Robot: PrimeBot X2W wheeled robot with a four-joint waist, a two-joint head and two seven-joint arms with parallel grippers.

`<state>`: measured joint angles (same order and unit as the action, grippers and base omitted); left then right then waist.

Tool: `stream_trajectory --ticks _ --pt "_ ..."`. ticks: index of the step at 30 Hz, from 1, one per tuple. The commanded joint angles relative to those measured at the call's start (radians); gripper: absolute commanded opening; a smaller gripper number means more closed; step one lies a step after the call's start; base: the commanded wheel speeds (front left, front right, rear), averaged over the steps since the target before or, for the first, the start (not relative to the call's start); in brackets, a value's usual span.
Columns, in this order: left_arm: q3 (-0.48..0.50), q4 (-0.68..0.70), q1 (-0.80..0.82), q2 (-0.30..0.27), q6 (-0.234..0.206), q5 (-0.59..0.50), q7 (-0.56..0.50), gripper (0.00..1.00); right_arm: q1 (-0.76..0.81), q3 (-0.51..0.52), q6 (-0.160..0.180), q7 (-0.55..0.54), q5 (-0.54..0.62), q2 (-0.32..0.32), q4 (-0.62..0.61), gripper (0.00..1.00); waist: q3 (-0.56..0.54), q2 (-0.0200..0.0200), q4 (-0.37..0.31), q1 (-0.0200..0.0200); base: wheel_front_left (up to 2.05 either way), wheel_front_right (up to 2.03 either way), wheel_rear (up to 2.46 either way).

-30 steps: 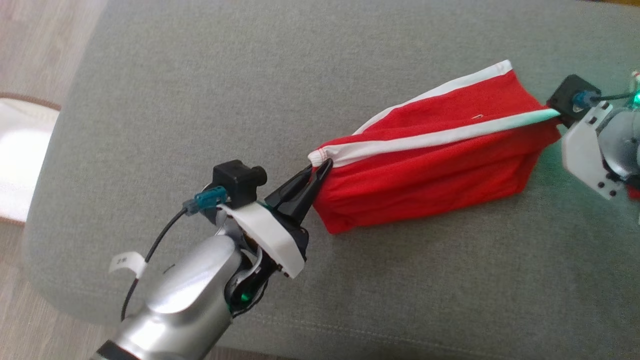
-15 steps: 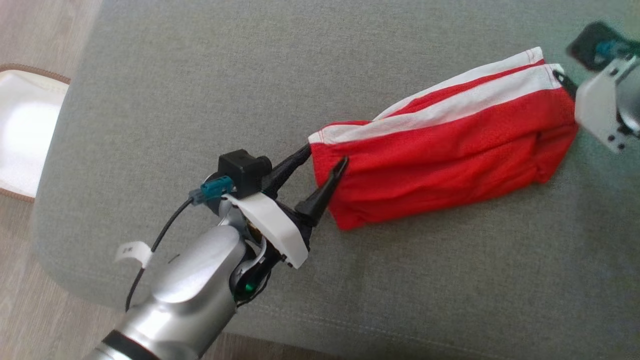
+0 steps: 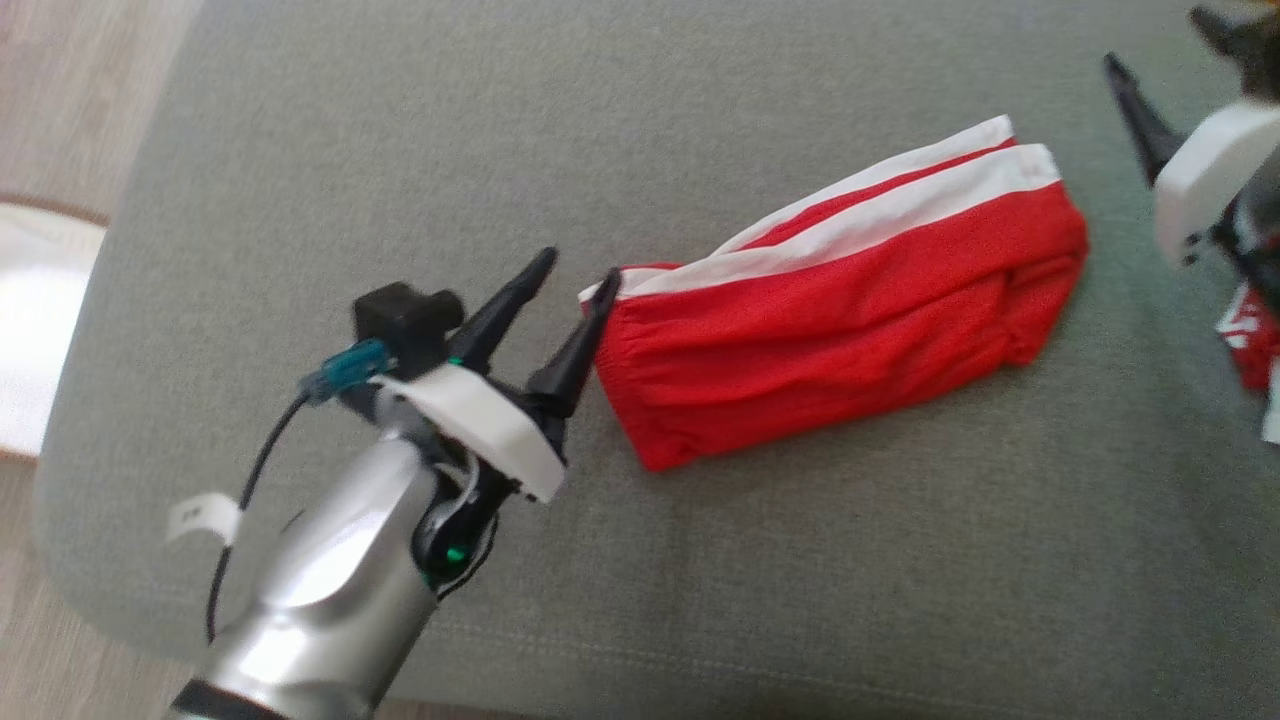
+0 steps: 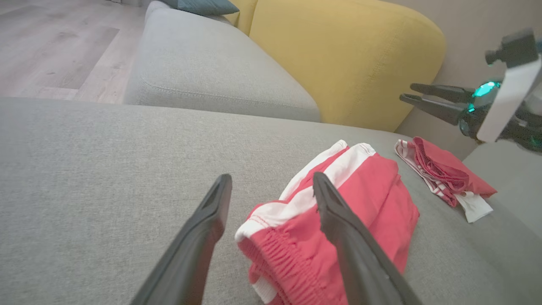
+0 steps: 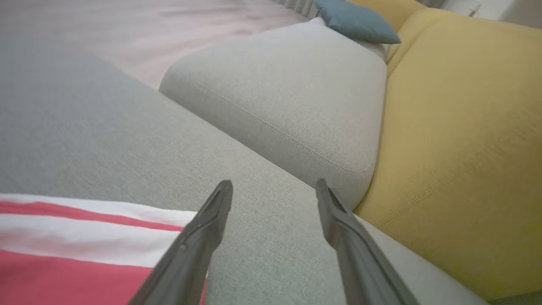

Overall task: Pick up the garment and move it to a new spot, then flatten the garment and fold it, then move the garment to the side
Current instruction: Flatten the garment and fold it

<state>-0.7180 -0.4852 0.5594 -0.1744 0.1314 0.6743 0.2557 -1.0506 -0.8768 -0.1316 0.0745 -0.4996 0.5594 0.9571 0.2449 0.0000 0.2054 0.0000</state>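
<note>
Garment (image 3: pixel 840 330) loose on sofa (image 3: pixel 600 120), between wide-open left gripper (image 3: pixel 579 265) and wide-open right gripper (image 5: pixel 274 183).

My left claw (image 3: pixel 580 265) is spread wide, pointing up and right; my right claw (image 5: pixel 274 183) is spread wide too.

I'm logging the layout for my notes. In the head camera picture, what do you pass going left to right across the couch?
Left pincer → red shorts → right pincer
</note>
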Motion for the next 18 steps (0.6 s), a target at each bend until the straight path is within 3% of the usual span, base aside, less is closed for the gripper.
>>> stream_trajectory --ticks 1,5,9,18 --pt "0.064 0.032 0.0 -0.024 -0.001 -0.014 0.006 1.0 0.034 0.045 0.001 0.053 -0.017 -0.019 0.002 1.0 -0.033 0.0 -0.03 0.0 0.0 0.0 0.0" --pt "0.166 0.056 -0.048 -0.024 -0.002 -0.039 0.006 1.0 0.098 0.161 0.001 0.158 -0.013 -0.083 0.021 1.0 -0.076 0.0 -0.064 0.0 0.0 0.0 0.0" --pt "0.271 0.097 -0.1 -0.017 -0.009 -0.068 0.006 1.0 0.174 0.274 0.001 0.185 0.012 -0.129 -0.03 1.0 -0.115 0.0 -0.096 0.0 0.0 0.0 0.0" --pt "0.431 0.185 -0.203 0.021 -0.022 -0.145 0.006 1.0 0.445 0.574 0.001 0.187 0.138 -0.224 -0.331 1.0 -0.171 0.0 -0.135 0.0 0.0 0.0 0.0"
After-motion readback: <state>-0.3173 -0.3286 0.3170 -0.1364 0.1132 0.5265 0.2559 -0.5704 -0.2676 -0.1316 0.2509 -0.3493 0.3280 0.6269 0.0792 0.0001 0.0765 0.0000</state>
